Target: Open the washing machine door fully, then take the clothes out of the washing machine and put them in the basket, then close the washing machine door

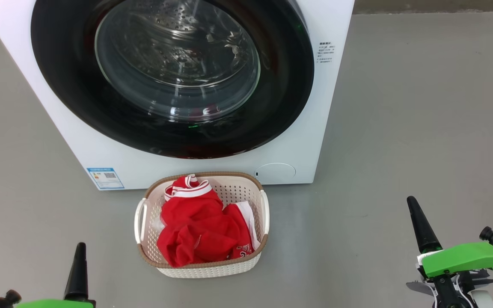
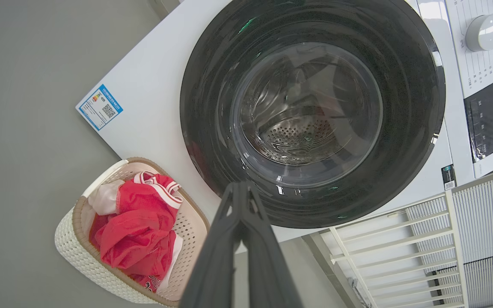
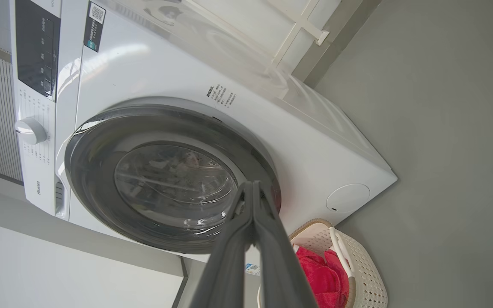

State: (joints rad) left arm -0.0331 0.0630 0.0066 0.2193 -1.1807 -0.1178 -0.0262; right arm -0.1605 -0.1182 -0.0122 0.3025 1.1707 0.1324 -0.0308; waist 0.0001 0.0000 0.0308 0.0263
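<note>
While the left end effector and right end effector both sit closed, floor flanks the basket.

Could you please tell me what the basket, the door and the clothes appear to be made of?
The basket: likely moulded plastic, matt cream, with regular holes and a brown woven-look rim. The door: glossy black ring, probably plastic, around a clear glass-like bowl showing reflections. The clothes: soft red fabric with white trim, crumpled in folds.
</note>
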